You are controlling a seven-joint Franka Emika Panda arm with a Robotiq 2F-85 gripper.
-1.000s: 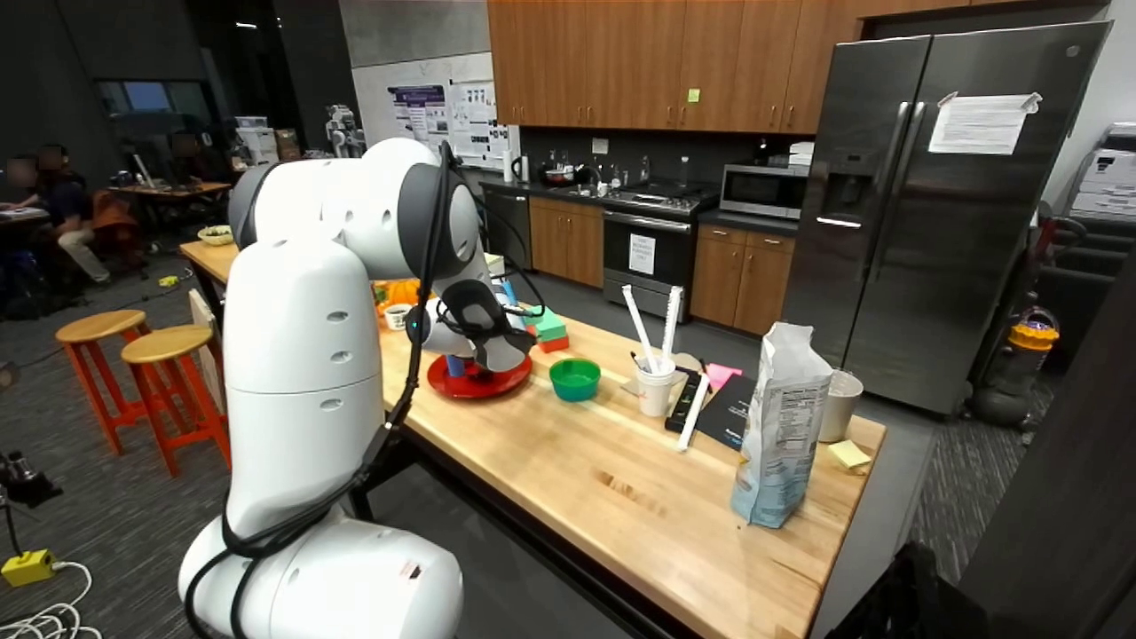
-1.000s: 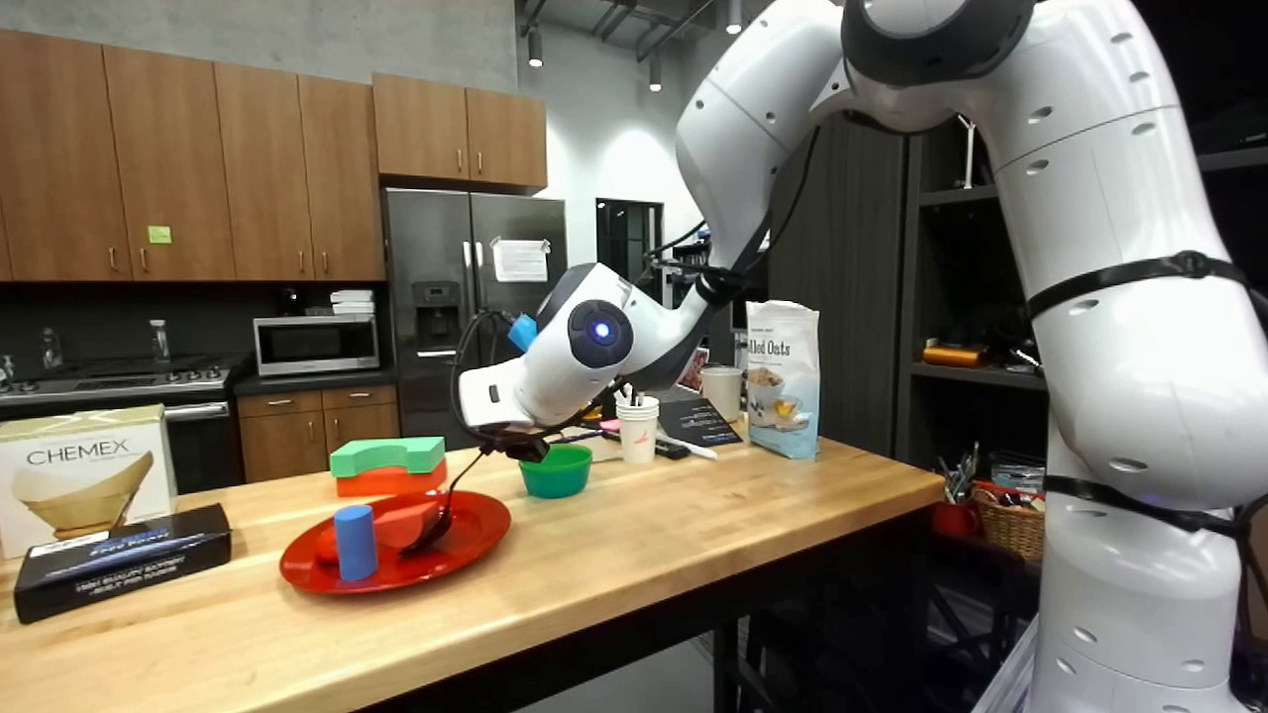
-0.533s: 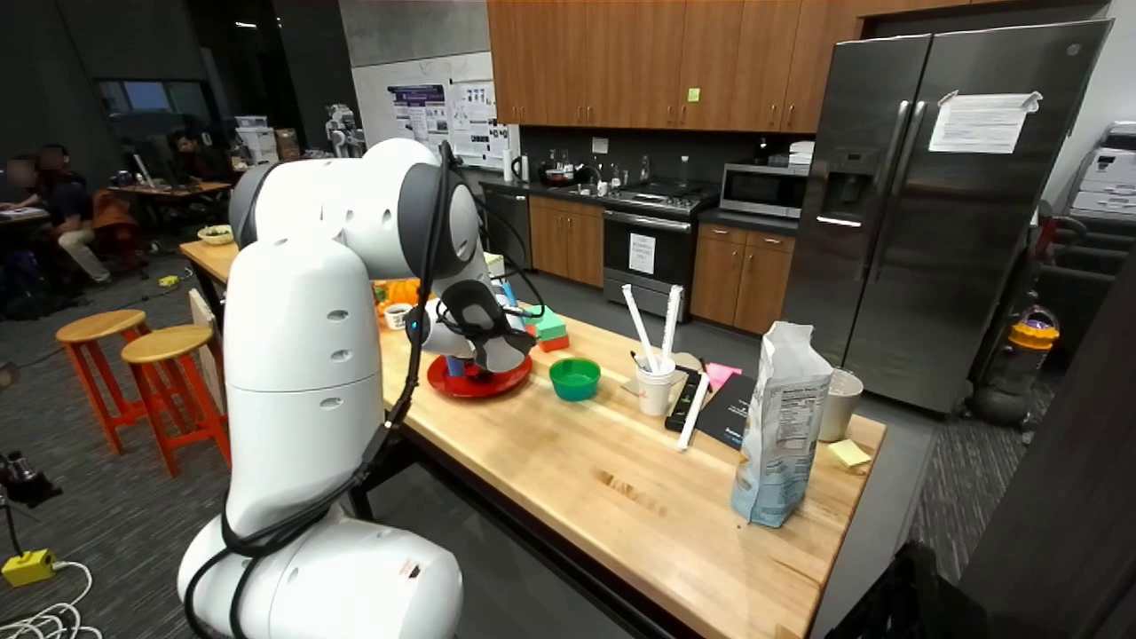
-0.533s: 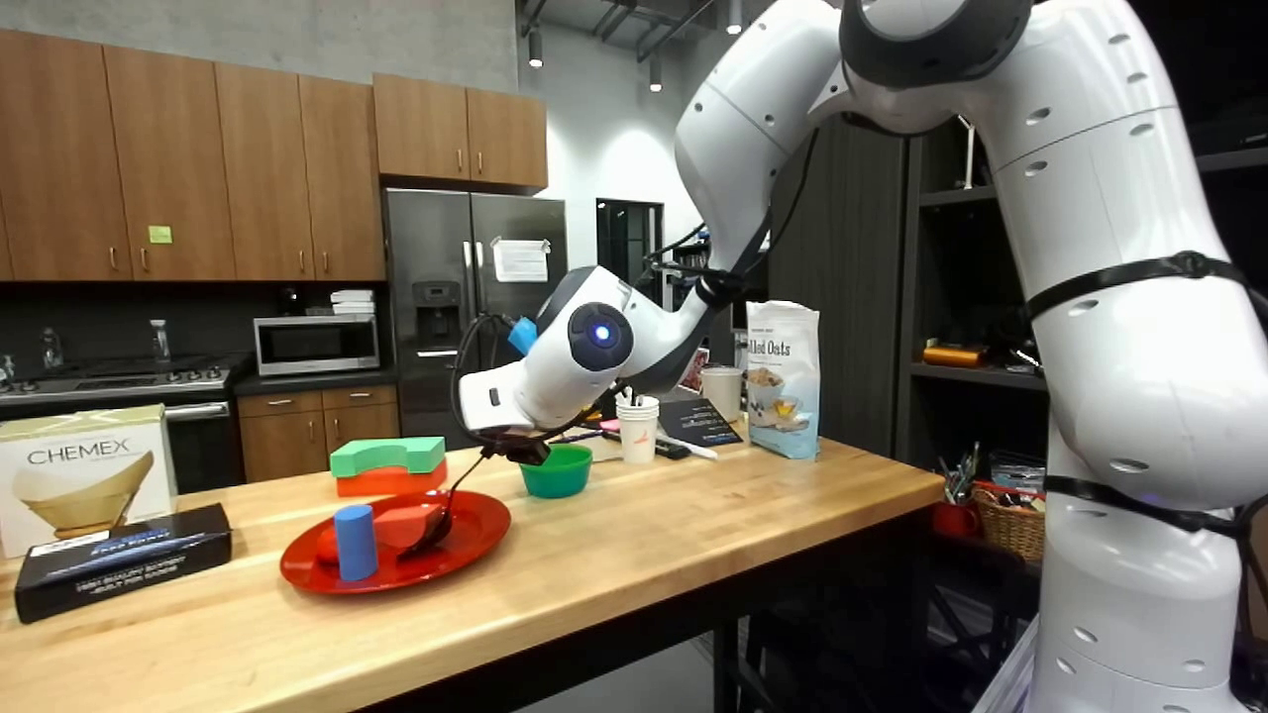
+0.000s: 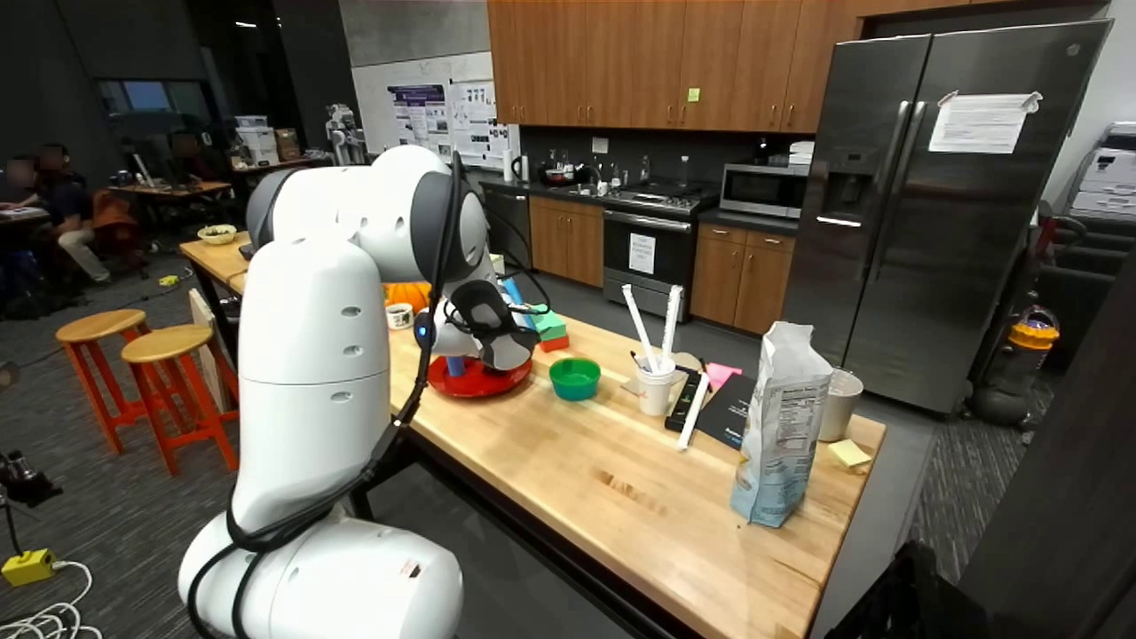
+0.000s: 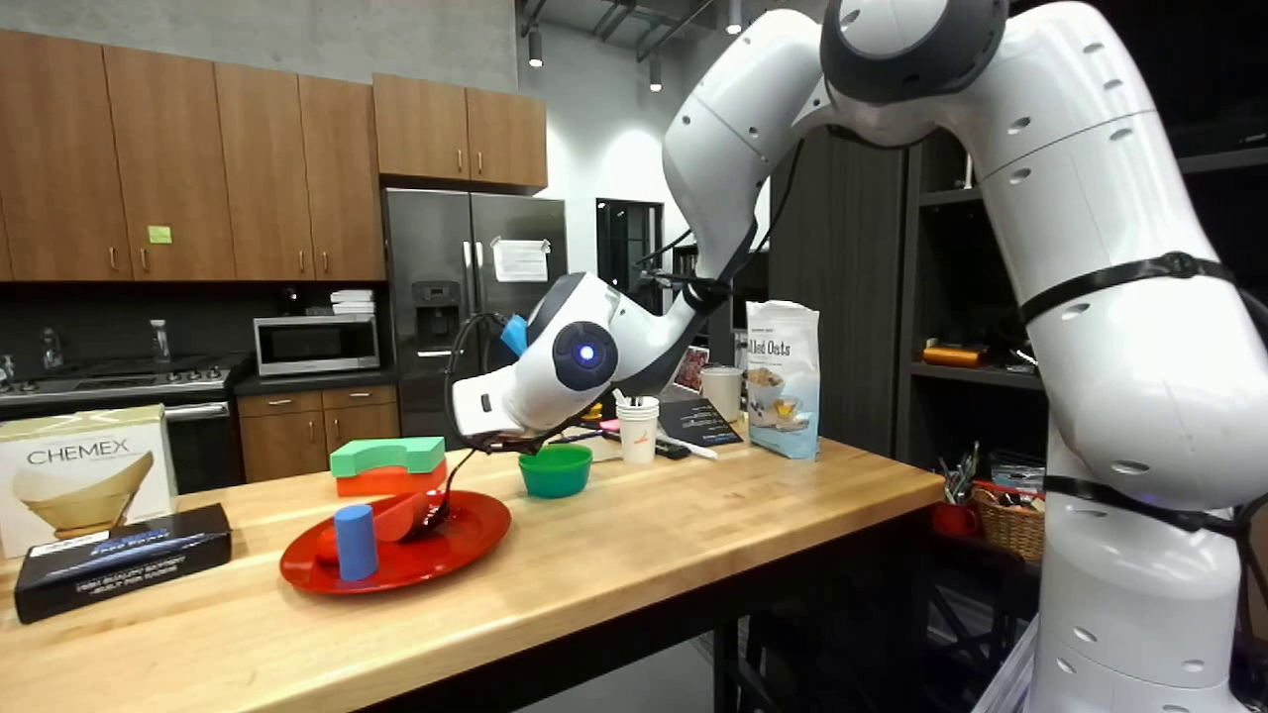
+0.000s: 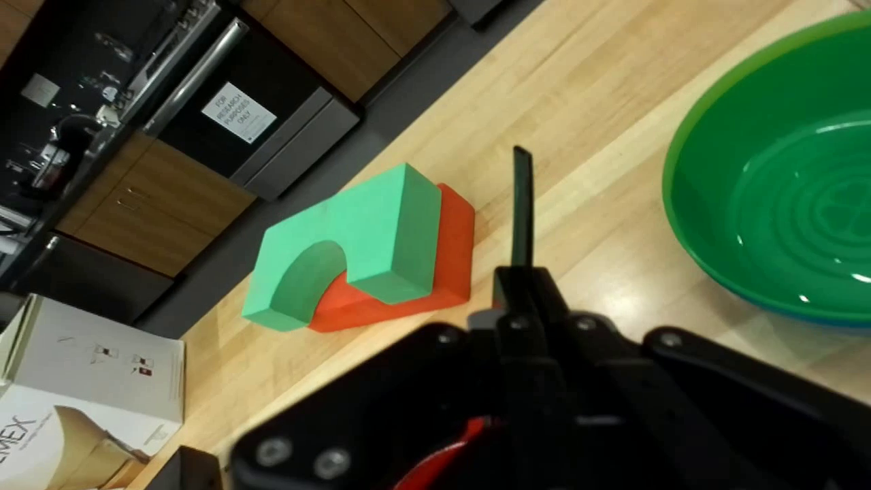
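So, well left of the gripper [image 7: 522,280] in an exterior view, a white box [image 6: 89,470] is standing, too far off for much risk. Closer and lower, a cylinder [image 6: 356,543] is standing upright on the plate [image 6: 466,551]; a sideways sweep could be toppling it. Also left of the gripper but behind the plate, a block stack [image 6: 386,460] is resting, and a nudge could be splitting it. Below and left of the gripper, a red block [image 6: 398,518] is tilting by the low end of a spoon [image 6: 436,511]; whether the spoon is bearing its weight I cannot tell, and a hasty lift could be rolling it off. The gripper itself is pinching the spoon's thin handle [image 7: 522,211], so an off-centre load could be twisting it. Just right of and below the gripper, a green bowl [image 6: 555,472] is sitting; a low swing that way could be knocking it aside.
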